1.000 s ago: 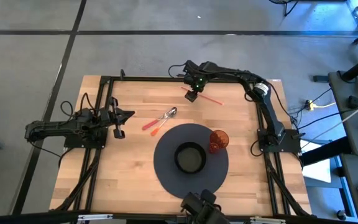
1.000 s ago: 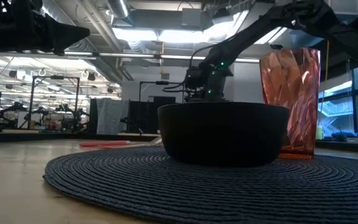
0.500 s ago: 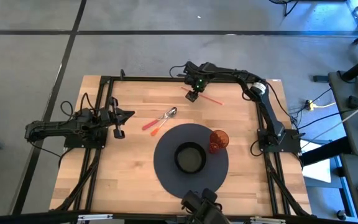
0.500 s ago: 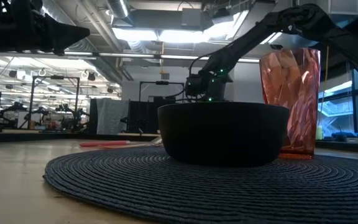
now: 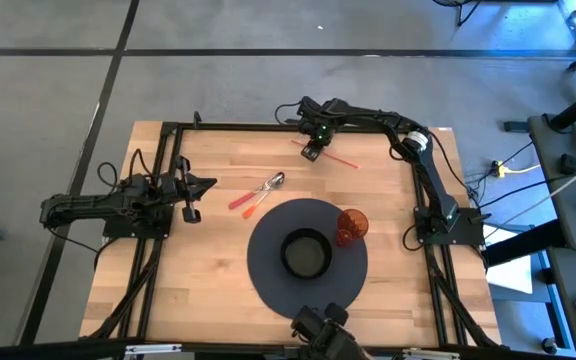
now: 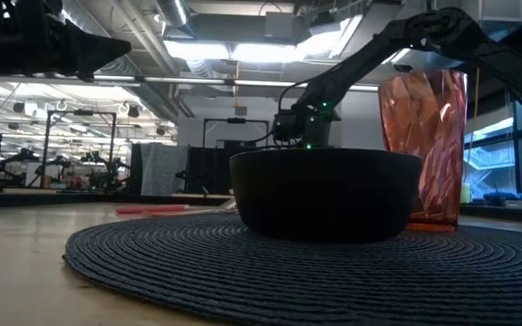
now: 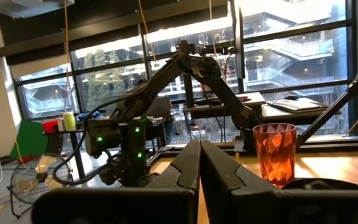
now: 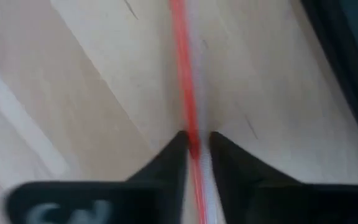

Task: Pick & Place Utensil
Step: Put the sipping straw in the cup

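The right gripper (image 8: 196, 148), which stood spread a moment ago, is now closing around the red utensil (image 8: 185, 74) lying beyond the round mat (image 5: 268, 262). The left gripper (image 7: 199, 155) stays pressed together, well left of the mat.

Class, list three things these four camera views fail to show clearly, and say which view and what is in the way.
- Red utensil: right wrist view is blurred, and the right pincer, still closing on it, covers part of its middle, so its type is unclear.
- Same utensil in the high view: too small to identify.
- Spoons: low view, far off and small.
- Bowl's inside: hidden by its own wall.
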{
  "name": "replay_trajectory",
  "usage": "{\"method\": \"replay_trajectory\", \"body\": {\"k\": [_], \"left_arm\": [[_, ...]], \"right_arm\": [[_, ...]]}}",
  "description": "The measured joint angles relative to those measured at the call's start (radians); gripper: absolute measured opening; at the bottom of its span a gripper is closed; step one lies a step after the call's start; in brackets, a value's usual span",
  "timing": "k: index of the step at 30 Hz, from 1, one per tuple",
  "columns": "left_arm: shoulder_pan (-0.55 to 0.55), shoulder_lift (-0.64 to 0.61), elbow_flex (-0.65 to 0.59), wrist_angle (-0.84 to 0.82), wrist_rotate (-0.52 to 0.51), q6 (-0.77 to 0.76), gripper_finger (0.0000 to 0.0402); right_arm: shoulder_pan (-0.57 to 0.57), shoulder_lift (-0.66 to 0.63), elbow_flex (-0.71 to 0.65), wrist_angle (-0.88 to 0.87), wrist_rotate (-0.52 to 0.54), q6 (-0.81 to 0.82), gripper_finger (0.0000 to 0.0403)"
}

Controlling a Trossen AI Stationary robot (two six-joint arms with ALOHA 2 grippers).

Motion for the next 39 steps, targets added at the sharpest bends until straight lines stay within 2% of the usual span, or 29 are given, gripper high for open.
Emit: {"method": "replay_trajectory", "body": {"k": [2,4,8,12,20,23,26,31,35,39], "left_arm": [[0.000,0.000,0.000,0.000,0.000,0.000,0.0004],[0.000,0.000,0.000,0.000,0.000,0.000,0.0002],[0.000,0.000,0.000,0.000,0.000,0.000,0.0004],[0.000,0.000,0.000,0.000,0.000,-0.005,0.0008],[0.000,0.000,0.000,-0.008,0.000,-0.007,0.0003],[0.000,0.000,0.000,-0.021,0.000,-0.007,0.0006],[0.000,0.000,0.000,-0.024,0.000,-0.007,0.0008],[0.000,0.000,0.000,-0.025,-0.001,-0.007,0.0005],[0.000,0.000,0.000,-0.025,0.000,-0.015,0.0004],[0.000,0.000,0.000,-0.026,0.000,-0.018,0.0007]], "right_arm": [[-0.001,0.001,0.000,0.000,0.002,-0.015,0.0026],[0.000,0.001,-0.001,-0.002,0.001,-0.023,0.0010],[0.002,0.003,0.015,-0.016,0.027,-0.015,0.0016],[0.014,0.008,0.075,-0.069,0.013,-0.014,0.0004],[0.106,0.005,0.317,-0.143,0.001,-0.094,0.0003],[0.141,-0.016,0.403,-0.138,-0.038,-0.123,0.0002],[0.175,-0.077,0.452,-0.124,-0.098,-0.127,0.0002],[0.227,-0.240,0.433,-0.048,-0.179,-0.135,0.0001],[0.284,-0.418,0.331,0.087,-0.187,-0.138,0.0001],[0.327,-0.630,0.133,0.224,-0.173,-0.124,0.0001]]}}
